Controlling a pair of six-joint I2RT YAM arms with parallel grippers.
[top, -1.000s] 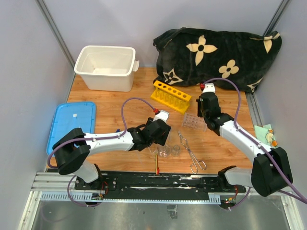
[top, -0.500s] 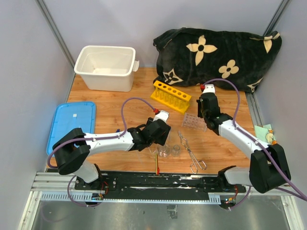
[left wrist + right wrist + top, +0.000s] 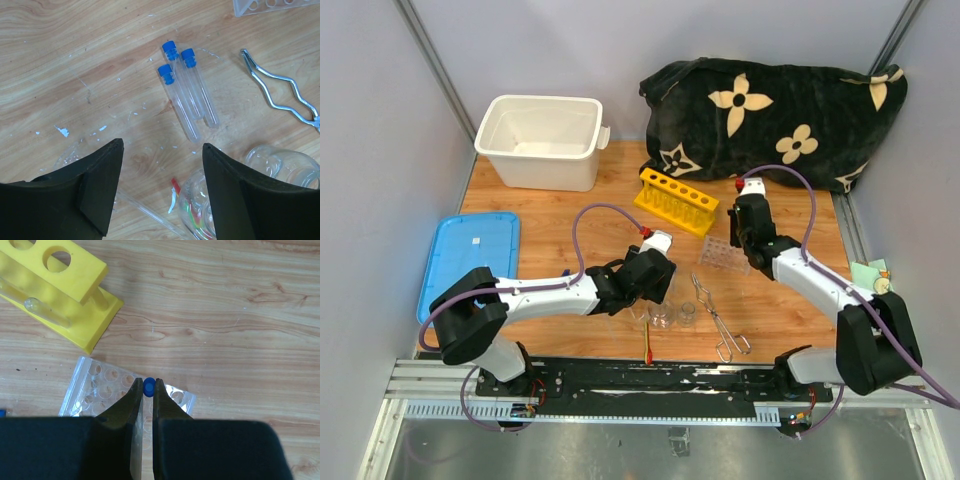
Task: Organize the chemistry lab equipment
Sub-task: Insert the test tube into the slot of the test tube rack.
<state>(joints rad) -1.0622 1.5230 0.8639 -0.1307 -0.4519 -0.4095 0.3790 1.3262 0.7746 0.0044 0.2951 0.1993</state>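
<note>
Watching the right wrist view, I have the right gripper pinched shut on a blue-capped tube. Only its cap shows between the fingertips, and it stands in the clear plastic rack, which sits just beside the yellow holed rack on the wooden table. So the step in hand, as I read it, is seating this tube in one of the clear rack's wells. That calls for opening the fingers next, with the tube's foot already in the rack; I can't tell which well it is in, so I'd check before letting go. On the other side, the left gripper is spread open and empty, hovering above three blue-capped tubes lying side by side, with the small glass beakers near and the metal tongs off to one side. Those tubes look like its next pick.
</note>
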